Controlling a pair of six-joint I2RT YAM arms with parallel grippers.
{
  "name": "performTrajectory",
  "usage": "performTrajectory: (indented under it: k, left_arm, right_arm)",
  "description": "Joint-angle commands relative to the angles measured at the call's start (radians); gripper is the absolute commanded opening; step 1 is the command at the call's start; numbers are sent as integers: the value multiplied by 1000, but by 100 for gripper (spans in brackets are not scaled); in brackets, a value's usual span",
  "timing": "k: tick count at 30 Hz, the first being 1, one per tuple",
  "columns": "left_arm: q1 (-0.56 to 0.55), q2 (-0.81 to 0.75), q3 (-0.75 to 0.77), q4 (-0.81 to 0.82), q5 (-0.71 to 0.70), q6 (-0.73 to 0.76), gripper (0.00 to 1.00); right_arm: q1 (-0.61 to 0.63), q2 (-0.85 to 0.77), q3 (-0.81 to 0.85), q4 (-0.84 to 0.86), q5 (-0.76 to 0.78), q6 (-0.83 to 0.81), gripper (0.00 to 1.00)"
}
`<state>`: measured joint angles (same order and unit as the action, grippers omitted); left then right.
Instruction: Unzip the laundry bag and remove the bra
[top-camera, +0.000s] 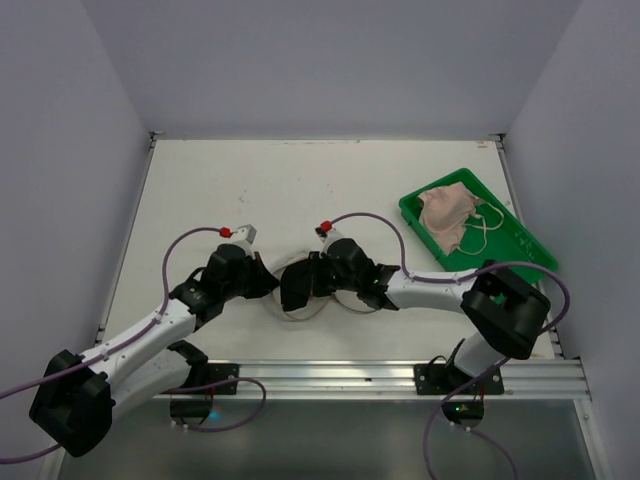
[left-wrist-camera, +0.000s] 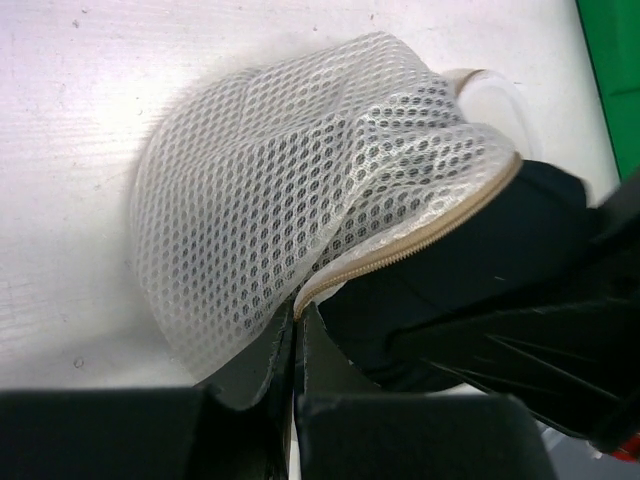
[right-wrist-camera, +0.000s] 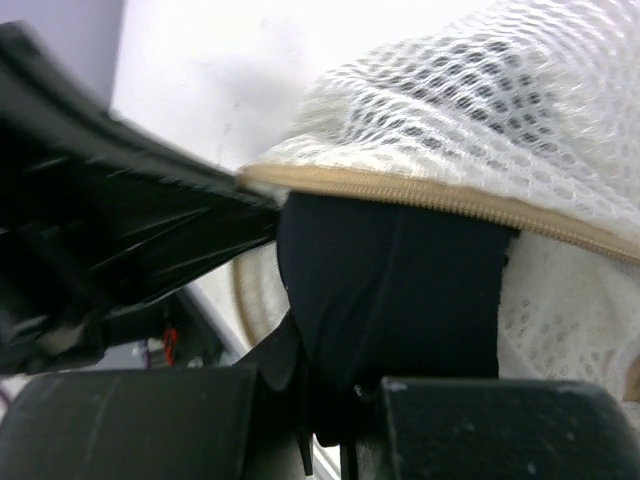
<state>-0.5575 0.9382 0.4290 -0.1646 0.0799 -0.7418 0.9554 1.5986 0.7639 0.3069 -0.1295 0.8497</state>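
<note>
The bag (left-wrist-camera: 260, 180) sits between the two grippers, touching both. The left gripper (left-wrist-camera: 297, 325) has its jaws together, pinched on the bag's edge where the tan zip ends. From there the zip runs up and away to the right, and the mesh domes ahead of the jaws.

The right gripper (right-wrist-camera: 390, 300) comes in from the opposite side. Its dark fingers are pinched on a black garment at the open mouth, with the mesh draped above them. Those jaws are closed on the fabric, though the two read as one black mass.

The bra (top-camera: 447, 212) is not in the bag. It lies crumpled in the tray (top-camera: 522, 243), well apart from both sets of jaws, behind and to the right of the right gripper. The right arm is much the nearer one to it.

With the mouth open and the bra out, the task looks only partly complete. What probably remains is for the right gripper to pull the black garment out of the bag, drawing back along the line of the opening so it does not snag the mesh.
</note>
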Motion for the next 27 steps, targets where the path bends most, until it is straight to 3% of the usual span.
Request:
performTrajectory:
  k: [1,10,15,19,23,27]
  left_arm:
    - [4,-4,-1,-19,-40,-5,0]
    - [5,16,-3,-23,-57,5,0]
    - [5,43,-12,3,-29,1,0]
    - [5,76,-19,23,-9,-1,0]
    - [5,73,-24,31,0,-4,0]
    - [5,50,-24,14,-12,-1,0]
  right_arm:
    - [0,-126,-3,69,-80,-69,0]
    - [-7,-328,25,3,-358,-181,0]
    - [-14,-399,12,104,-456,-146,0]
    - [-21,-405,29,291,-574,-75,0]
    - [-33,-423,64,291,-527,-87,0]
    - [-108,-492,91,149,-340,-147,0]
